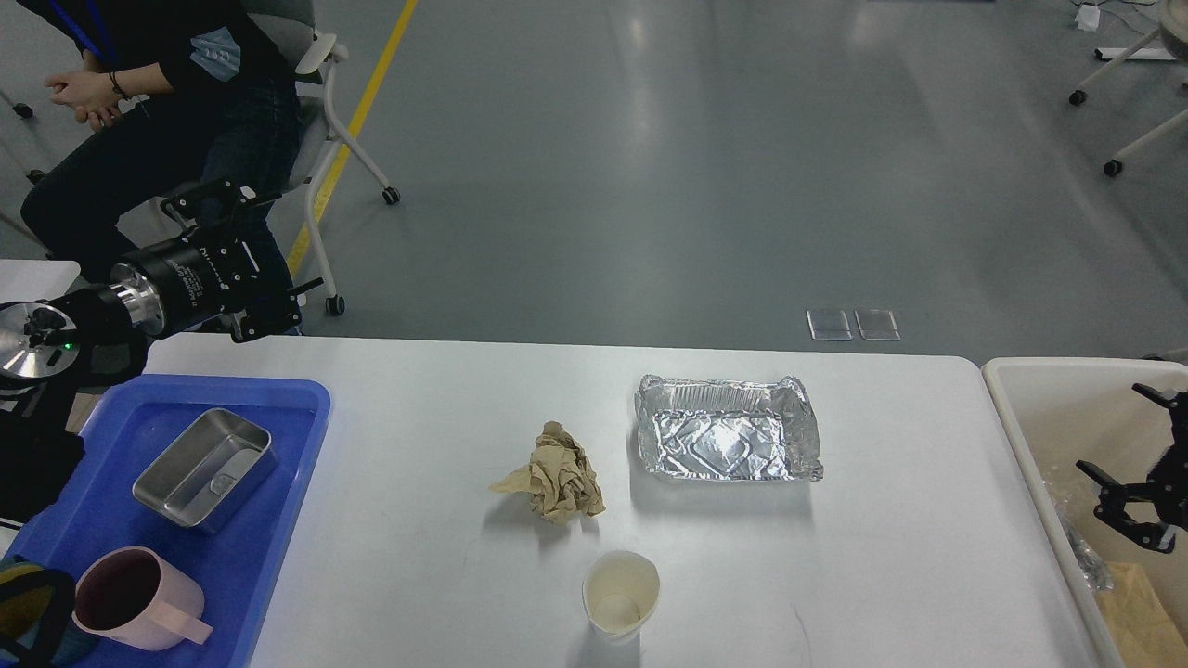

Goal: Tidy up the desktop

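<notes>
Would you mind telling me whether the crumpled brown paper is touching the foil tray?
Apart. The head view shows a strip of bare white desktop between the crumpled brown paper and the left rim of the foil tray.

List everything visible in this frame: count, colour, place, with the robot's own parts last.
desktop: 1, white, foreground
tray: 1, blue, left edge of the desktop
metal tin: 1, silver, in the tray
mug: 1, pink, in the tray, near end
crumpled paper: 1, tan, desktop centre
foil pan: 1, silver, right of the paper
paper cup: 1, cream, near edge
bin: 1, cream, right of the desktop
seated person: 1, dark clothes, far left
left pincer: black, open, above the desktop's far-left corner
right pincer: black, open, over the bin
</notes>
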{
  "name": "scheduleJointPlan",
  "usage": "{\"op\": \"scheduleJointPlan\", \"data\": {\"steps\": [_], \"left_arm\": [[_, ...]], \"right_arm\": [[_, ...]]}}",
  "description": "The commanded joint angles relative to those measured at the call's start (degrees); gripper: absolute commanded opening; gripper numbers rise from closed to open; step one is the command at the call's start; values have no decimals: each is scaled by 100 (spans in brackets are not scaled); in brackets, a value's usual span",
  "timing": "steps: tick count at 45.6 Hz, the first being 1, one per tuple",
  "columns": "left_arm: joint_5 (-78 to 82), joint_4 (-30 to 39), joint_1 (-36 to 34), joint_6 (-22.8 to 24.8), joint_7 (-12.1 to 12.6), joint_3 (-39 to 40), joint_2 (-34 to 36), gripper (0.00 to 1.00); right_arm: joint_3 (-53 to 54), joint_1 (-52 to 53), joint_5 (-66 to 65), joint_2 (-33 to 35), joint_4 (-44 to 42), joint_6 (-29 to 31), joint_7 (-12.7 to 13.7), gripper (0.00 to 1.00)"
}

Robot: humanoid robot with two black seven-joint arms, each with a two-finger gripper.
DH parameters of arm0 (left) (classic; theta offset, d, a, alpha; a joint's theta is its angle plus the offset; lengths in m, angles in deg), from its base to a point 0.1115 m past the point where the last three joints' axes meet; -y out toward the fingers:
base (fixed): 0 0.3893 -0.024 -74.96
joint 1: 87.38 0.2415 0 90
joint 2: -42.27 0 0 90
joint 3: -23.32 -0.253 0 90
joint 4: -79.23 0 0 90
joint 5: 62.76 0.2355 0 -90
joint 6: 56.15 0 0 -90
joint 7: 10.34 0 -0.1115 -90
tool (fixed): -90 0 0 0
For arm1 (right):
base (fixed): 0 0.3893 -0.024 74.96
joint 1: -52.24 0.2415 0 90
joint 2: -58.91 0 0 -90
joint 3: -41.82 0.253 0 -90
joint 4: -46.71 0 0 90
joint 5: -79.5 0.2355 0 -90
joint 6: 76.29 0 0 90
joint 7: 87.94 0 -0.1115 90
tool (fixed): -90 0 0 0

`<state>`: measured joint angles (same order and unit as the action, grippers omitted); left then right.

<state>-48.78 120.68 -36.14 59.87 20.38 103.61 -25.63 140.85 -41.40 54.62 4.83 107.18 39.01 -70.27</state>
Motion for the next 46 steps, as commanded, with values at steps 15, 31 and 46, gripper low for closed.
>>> {"op": "scheduleJointPlan", "data": {"steps": [15, 31, 46], "left_arm": [[-1968, -1429, 474, 34, -725, 232, -1243, 100], [-2004, -1429, 633, 210, -1104, 822, -1534, 100], [-1995, -1438, 633, 201, -1130, 751, -1534, 100]], "right_arm": [[20, 38, 9, -67, -9, 36, 0, 100], [55, 100, 36, -76, -18, 54, 0, 100], [257, 302, 194, -173, -79, -25, -44, 100]]}}
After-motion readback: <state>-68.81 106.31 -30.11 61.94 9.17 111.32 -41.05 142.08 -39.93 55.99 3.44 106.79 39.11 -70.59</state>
